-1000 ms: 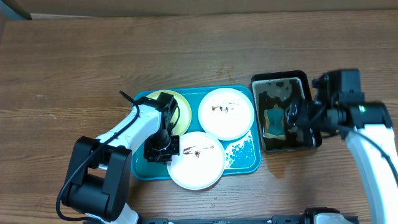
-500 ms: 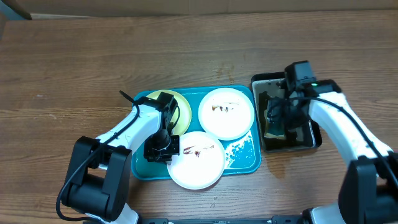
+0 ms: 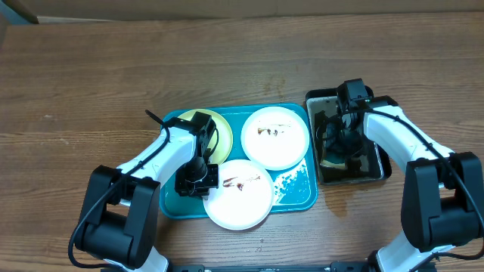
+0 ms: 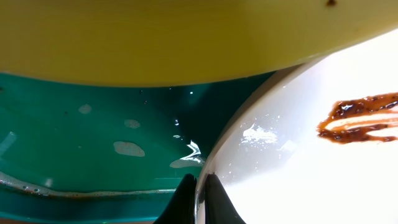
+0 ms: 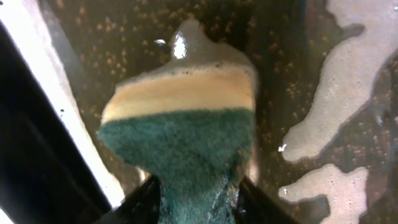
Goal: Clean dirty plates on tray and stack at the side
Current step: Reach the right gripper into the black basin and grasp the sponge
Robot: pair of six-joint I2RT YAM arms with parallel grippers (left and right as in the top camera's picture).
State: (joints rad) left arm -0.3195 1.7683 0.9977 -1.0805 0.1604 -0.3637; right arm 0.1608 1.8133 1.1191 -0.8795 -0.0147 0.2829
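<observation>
The teal tray (image 3: 299,190) holds three plates: a pale yellow plate (image 3: 221,130) at the back left, a white plate (image 3: 275,137) with a brown smear at the back right, and a white smeared plate (image 3: 243,198) at the front. My left gripper (image 3: 198,181) is shut on the front plate's left rim (image 4: 200,198); the yellow plate (image 4: 186,37) lies beyond. My right gripper (image 3: 342,143) is over the black tray, closing on a green and yellow sponge (image 5: 186,124) that lies in the foamy water.
The black tray of brown water (image 3: 376,168) stands right of the teal tray. Water and foam lie on the teal tray's front right corner (image 3: 291,181). A cardboard edge runs along the table's back.
My right arm came down into the black tray and is closing on the sponge. The left arm and the plates have not moved.
</observation>
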